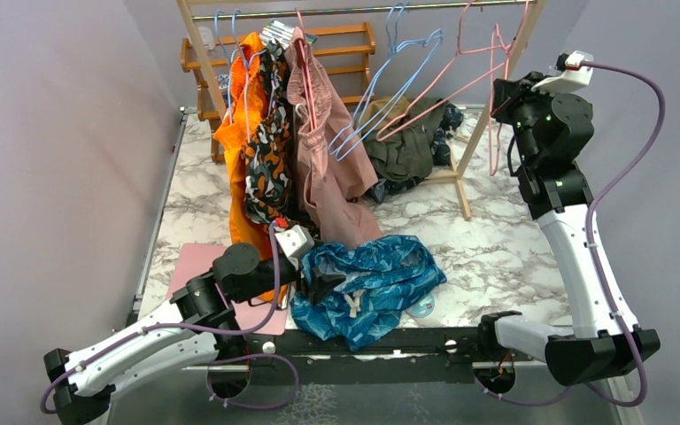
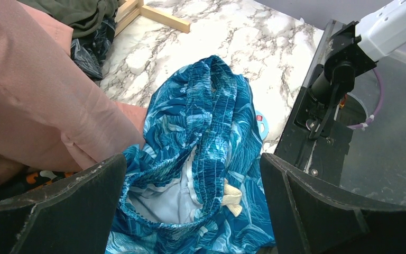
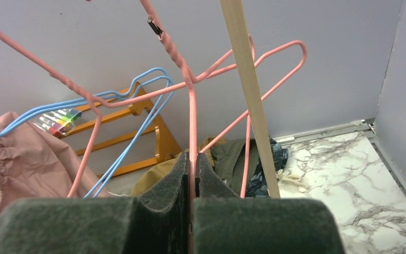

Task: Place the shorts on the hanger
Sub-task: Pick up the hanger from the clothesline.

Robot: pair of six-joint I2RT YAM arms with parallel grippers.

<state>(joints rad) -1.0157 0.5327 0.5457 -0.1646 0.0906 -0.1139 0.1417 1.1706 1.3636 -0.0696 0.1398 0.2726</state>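
Right wrist shows the right hand (image 3: 192,161) pinching the hanger (image 3: 191,106); left wrist shows the left hand (image 2: 191,182) spread above the shorts (image 2: 211,106), not yet lifted off the tabletop (image 2: 232,32).

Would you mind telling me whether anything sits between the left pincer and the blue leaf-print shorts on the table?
Nothing visible does. The left pincer is open, and the blue shorts lie directly ahead of its jaws. The hanging pink shorts drape alongside, overlapping one edge only.
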